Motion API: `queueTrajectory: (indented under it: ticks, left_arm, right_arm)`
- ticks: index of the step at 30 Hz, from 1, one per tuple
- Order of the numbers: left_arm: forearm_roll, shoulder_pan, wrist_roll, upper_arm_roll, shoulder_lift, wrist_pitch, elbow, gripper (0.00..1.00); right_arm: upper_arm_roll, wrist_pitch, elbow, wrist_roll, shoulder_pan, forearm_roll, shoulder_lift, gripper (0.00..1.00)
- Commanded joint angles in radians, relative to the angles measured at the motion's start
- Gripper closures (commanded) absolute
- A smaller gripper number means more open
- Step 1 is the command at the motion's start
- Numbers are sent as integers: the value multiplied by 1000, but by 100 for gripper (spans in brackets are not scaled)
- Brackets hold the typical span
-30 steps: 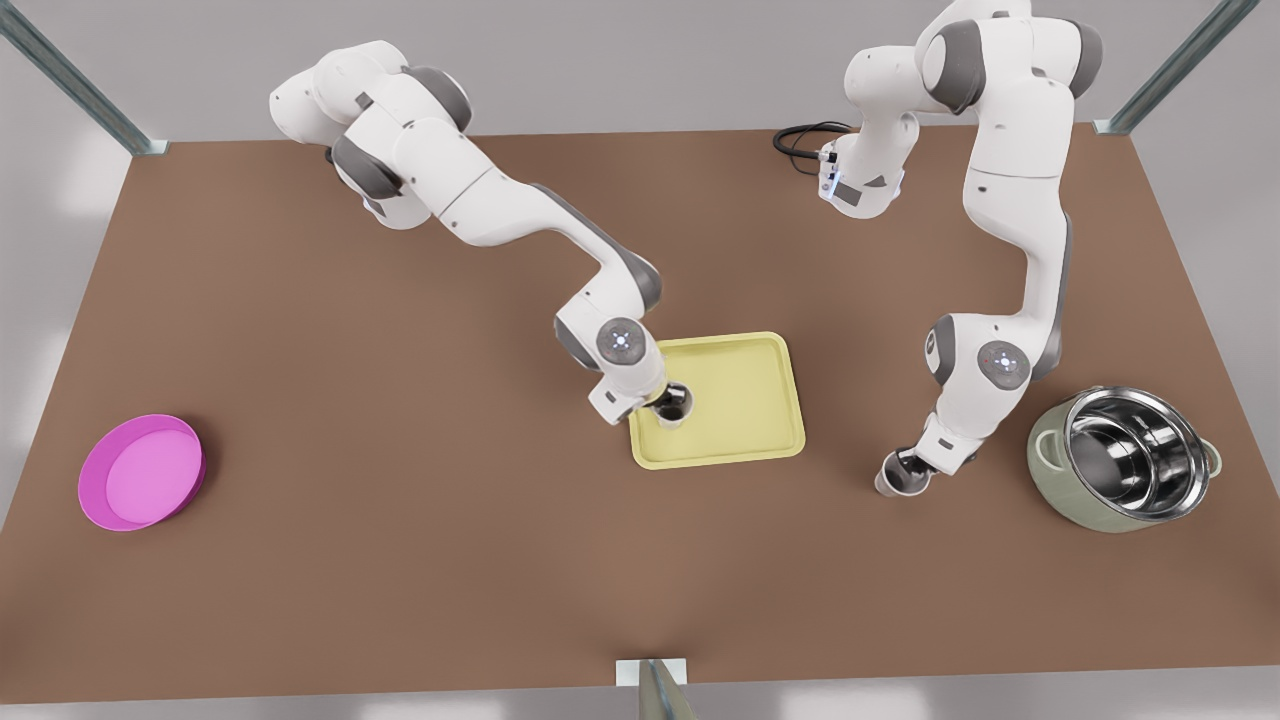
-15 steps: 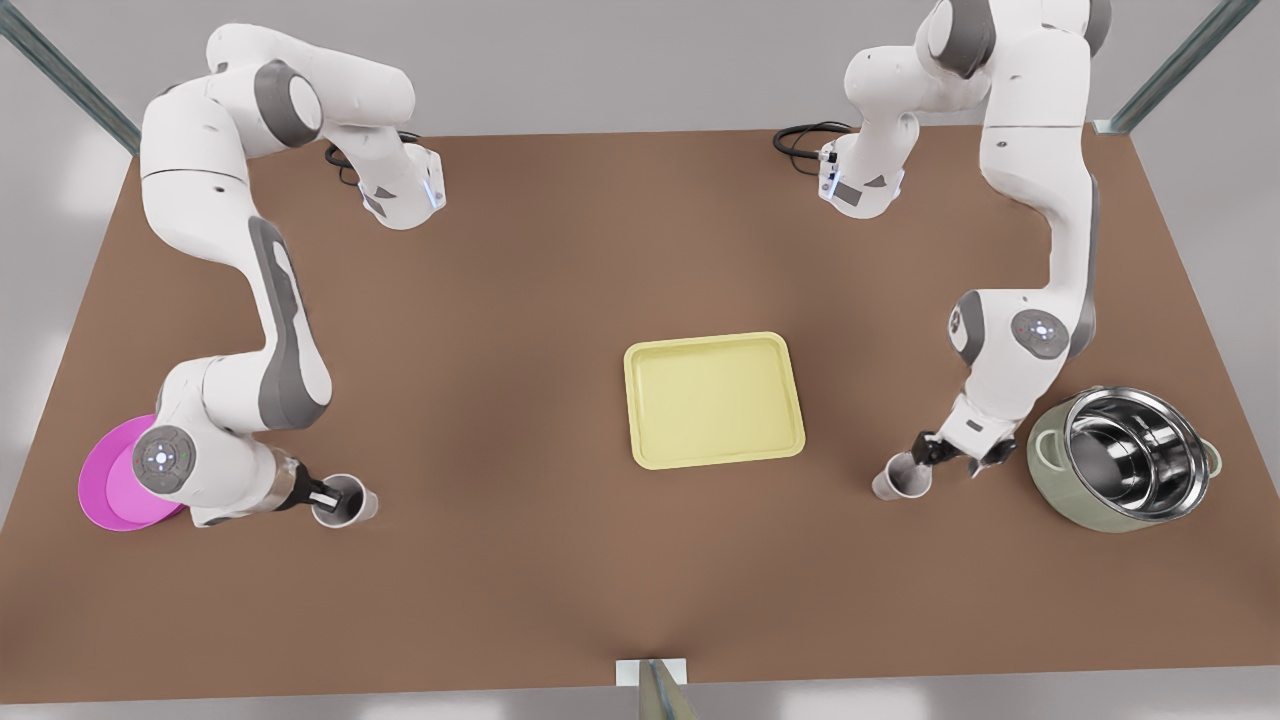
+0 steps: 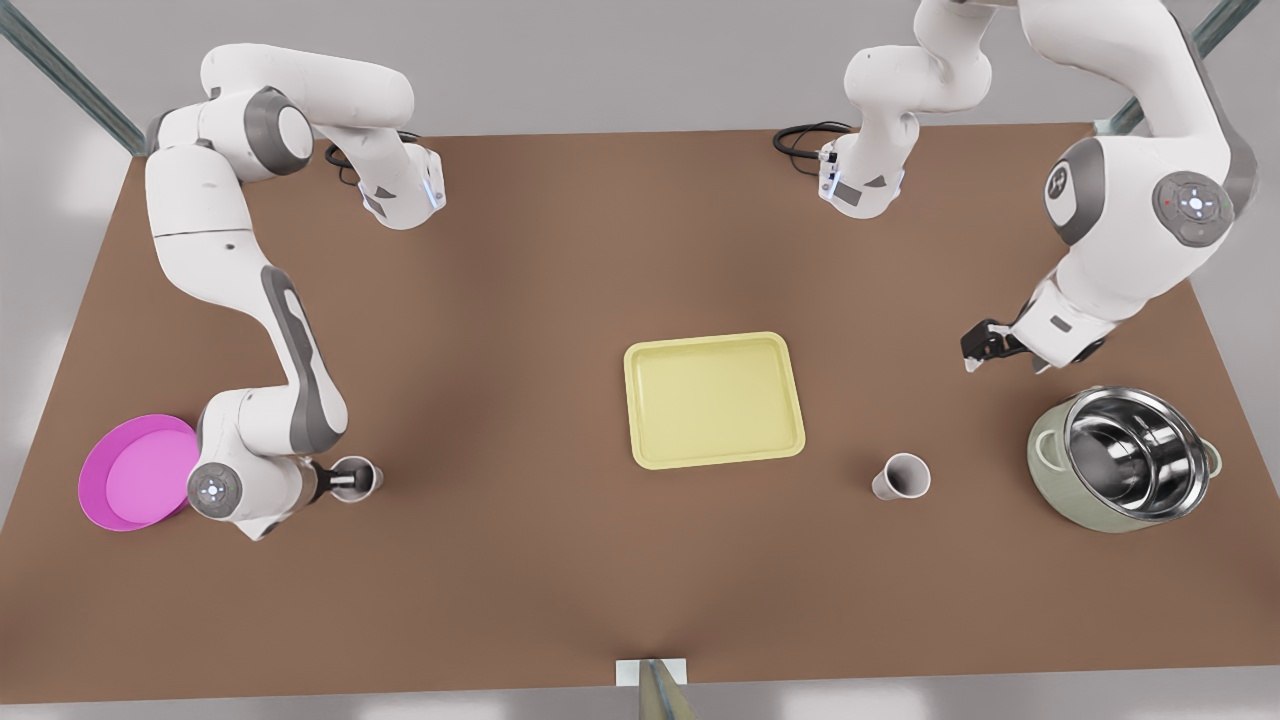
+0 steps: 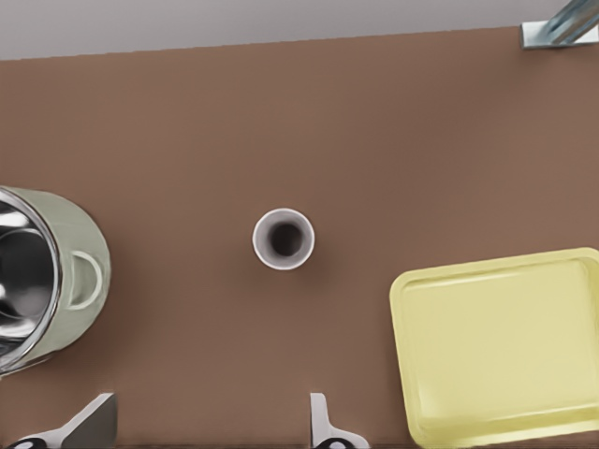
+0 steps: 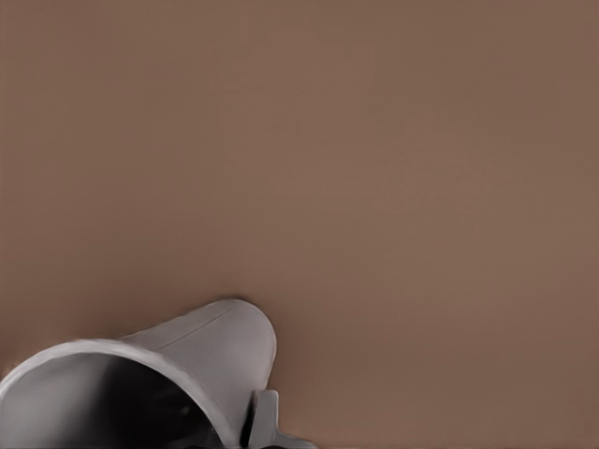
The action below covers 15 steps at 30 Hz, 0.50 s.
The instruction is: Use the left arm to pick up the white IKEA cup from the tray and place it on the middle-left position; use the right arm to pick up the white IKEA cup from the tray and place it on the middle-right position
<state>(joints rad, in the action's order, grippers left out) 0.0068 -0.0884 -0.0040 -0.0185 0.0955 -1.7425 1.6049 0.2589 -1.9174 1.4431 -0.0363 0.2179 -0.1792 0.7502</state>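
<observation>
Since half a second ago the left end effector has lifted, fingers apart, off the placed cup beside the pot. The right end effector grips the held cup by the dish, well away from the tray. A tilted release could topple it.

On the brown table the yellow tray lies between 2 white cups: the right gripper clasps cup 1 beside the pink dish, while cup 2 stands free near the steel pot, the left gripper hanging well apart from it.
</observation>
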Motion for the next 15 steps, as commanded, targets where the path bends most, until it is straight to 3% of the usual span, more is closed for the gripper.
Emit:
queueTrajectory:
  ticks: [1,2,9,15]
  left_arm:
    - [1,9,18,-1,1,38,3,0]
    - [1,9,16,-1,1,40,4,0]
    - [1,10,13,-3,1,40,6,0]
    - [1,13,12,-4,1,41,6,0]
  right_arm:
    - [-1,-15,3,326,1,3,3,35]
    - [-1,-15,3,326,1,9,3,8]
    - [0,90,-6,389,23,24,-66,2]
    - [17,446,-13,281,1,33,-397,0]
